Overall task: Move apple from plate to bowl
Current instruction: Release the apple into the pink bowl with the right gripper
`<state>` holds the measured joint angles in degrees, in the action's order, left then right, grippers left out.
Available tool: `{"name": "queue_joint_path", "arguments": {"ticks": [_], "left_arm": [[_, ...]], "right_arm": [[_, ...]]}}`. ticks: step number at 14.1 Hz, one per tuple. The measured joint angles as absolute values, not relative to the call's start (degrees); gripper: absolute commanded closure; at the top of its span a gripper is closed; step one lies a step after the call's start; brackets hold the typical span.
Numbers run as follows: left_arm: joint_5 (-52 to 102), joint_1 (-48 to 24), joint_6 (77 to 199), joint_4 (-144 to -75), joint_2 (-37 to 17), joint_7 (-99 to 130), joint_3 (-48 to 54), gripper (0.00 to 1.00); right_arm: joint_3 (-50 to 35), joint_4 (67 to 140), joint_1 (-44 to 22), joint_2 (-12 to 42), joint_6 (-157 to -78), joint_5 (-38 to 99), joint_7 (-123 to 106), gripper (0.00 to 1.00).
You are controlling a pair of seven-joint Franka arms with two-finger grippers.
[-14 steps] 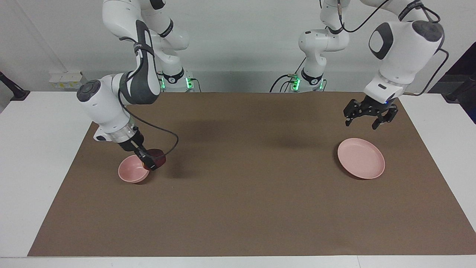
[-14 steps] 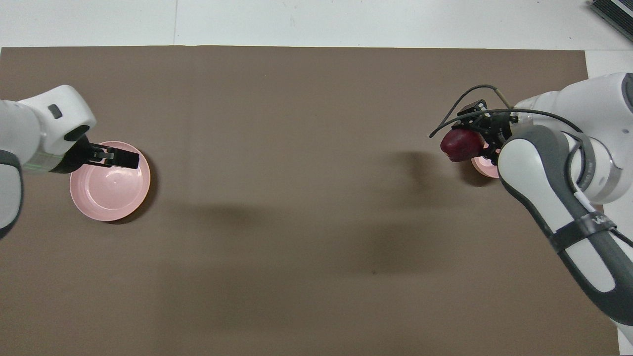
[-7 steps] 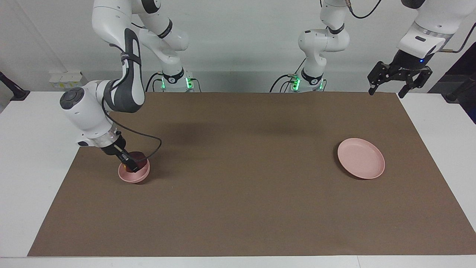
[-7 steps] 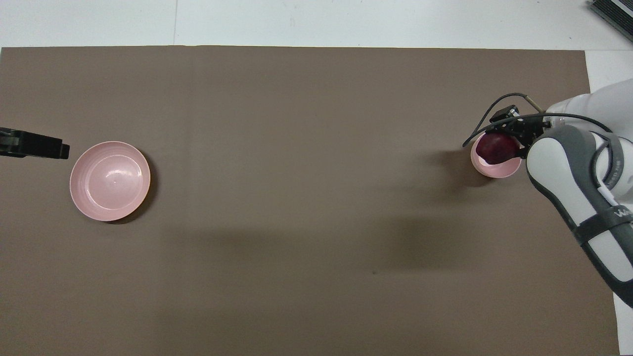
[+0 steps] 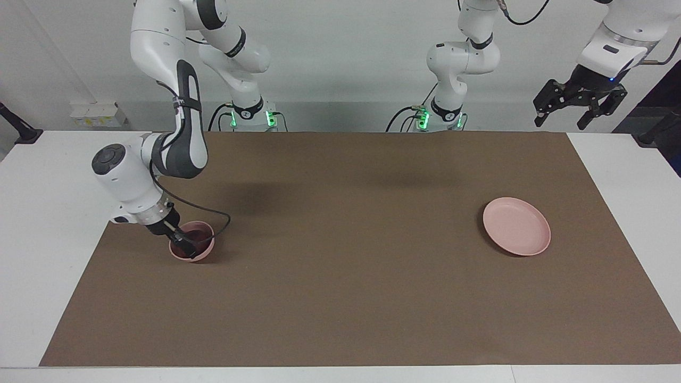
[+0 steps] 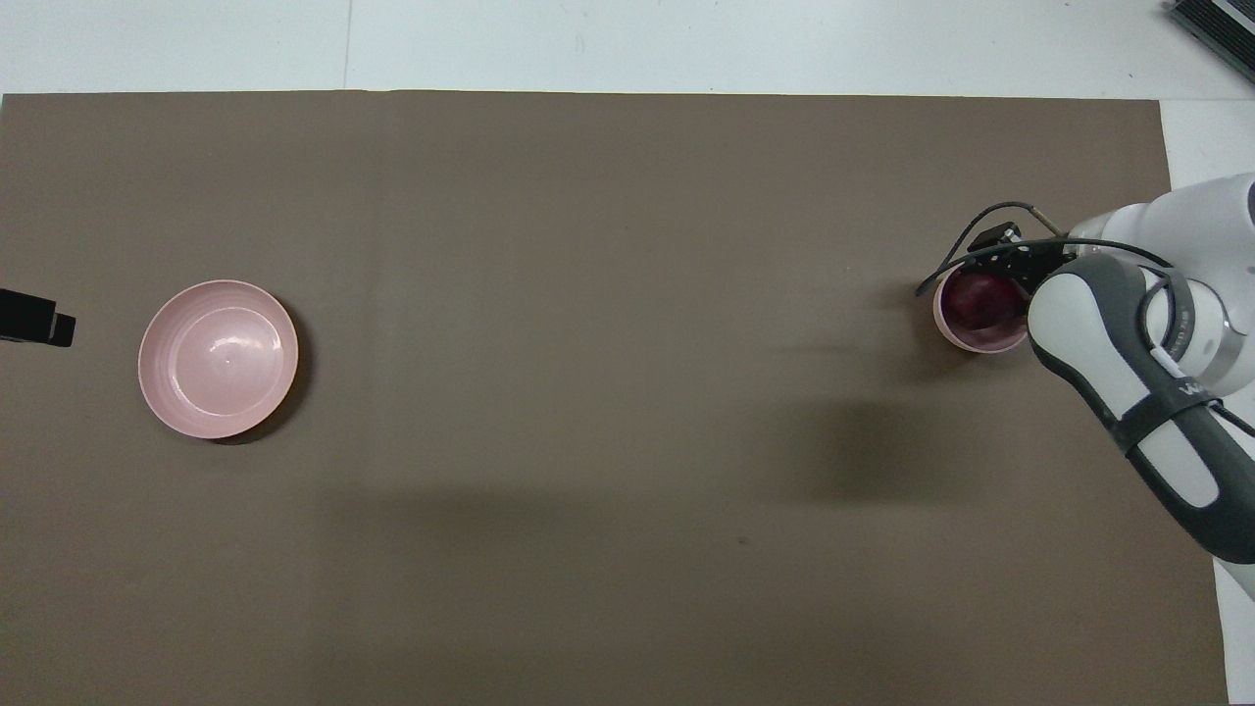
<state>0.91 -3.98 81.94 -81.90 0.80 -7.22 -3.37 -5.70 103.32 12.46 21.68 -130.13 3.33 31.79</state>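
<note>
The dark red apple [image 5: 200, 233] sits low inside the small pink bowl [image 5: 208, 248] at the right arm's end of the mat. My right gripper [image 5: 186, 244] reaches down into the bowl and is open around the apple. From overhead the apple [image 6: 979, 300] fills the bowl [image 6: 980, 344], with the right gripper [image 6: 992, 279] over it. The pink plate [image 5: 516, 226] lies bare at the left arm's end of the mat and also shows in the overhead view [image 6: 218, 358]. My left gripper [image 5: 559, 122] hangs open and high over the mat's corner by the plate, and only its tip [image 6: 35, 320] shows overhead.
A brown mat [image 5: 346, 266] covers the table, with white table top [image 5: 42, 213] around it. The right arm's cable [image 5: 218, 218] loops beside the bowl.
My right gripper has carried the apple from beside the bowl to over it and lowered it in. My left gripper has risen from above the plate and drawn back toward the mat's edge.
</note>
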Motion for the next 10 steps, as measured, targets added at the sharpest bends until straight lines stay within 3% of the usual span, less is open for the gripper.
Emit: {"name": "queue_joint_path", "arguments": {"ticks": [4,10], "left_arm": [[0.9,-3.98,81.48,-81.9,0.8,-7.22,-3.39,0.0],[0.9,-3.98,81.08,-81.98,0.8,-7.14,-3.39,0.0]], "right_arm": [[-5.97,101.95,12.04,16.35,-123.21,1.33,23.0,0.0],[-6.22,94.36,11.59,10.81,-106.0,-3.53,2.58,0.0]]}}
